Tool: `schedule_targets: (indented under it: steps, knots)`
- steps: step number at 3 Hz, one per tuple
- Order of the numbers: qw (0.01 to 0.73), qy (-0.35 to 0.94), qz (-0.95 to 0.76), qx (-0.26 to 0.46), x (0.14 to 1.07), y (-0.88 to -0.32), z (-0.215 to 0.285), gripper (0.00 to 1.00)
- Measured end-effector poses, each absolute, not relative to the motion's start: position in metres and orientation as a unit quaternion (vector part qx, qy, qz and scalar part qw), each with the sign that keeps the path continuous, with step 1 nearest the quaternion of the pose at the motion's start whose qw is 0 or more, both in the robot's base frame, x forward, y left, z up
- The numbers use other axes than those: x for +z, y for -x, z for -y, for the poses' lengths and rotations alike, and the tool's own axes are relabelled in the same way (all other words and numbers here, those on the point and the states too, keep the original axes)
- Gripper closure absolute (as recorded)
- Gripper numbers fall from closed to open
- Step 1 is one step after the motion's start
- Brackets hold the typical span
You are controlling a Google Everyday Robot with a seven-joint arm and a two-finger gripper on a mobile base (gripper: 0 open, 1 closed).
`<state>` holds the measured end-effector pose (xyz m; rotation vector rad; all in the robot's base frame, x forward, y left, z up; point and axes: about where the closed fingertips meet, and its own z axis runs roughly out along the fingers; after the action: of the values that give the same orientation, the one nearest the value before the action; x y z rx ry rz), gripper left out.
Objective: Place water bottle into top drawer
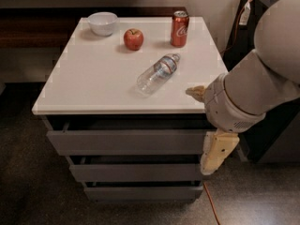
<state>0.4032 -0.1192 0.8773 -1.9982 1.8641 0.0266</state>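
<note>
On the white tabletop [93, 83], right of centre, the water bottle [157, 73] lies on its side, slanted, its cap towards the far right and its base towards the near left, untouched. The red soda can [180, 28] stands just beyond the cap, the apple [133, 39] is a little further left, and the bowl [102, 23] sits at the far left corner. The gripper [198, 130] hangs at the near right corner of the cabinet, well apart from the bottle. Its two pale fingers are spread wide with nothing between them, both still higher than the tabletop, though one is seen in front of the drawer fronts. The top drawer [126, 142] shows its grey front below a dark gap under the tabletop. Only a dark strip of the interior is visible, so it looks too little open to take a bottle, and trying the drop before it is pulled out would leave the bottle on its front lip or on the floor. A second risk is the approach: sinking too low on the way to the bottle, the fingers or the bulky arm [262, 88] could catch the table's near edge. A third is the grasp. A round bottle lying down will probably roll if one finger touches first, towards the near edge or into the can, and clear ribbed plastic may squirm out of a pinch taken too near the cap.
</note>
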Motion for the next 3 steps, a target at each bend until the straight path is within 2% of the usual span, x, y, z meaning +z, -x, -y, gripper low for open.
schedule_targets:
  steps: [3]
  knots:
    - [0.173, 0.751, -0.636, -0.043, 0.773, -0.399, 0.086, 0.0]
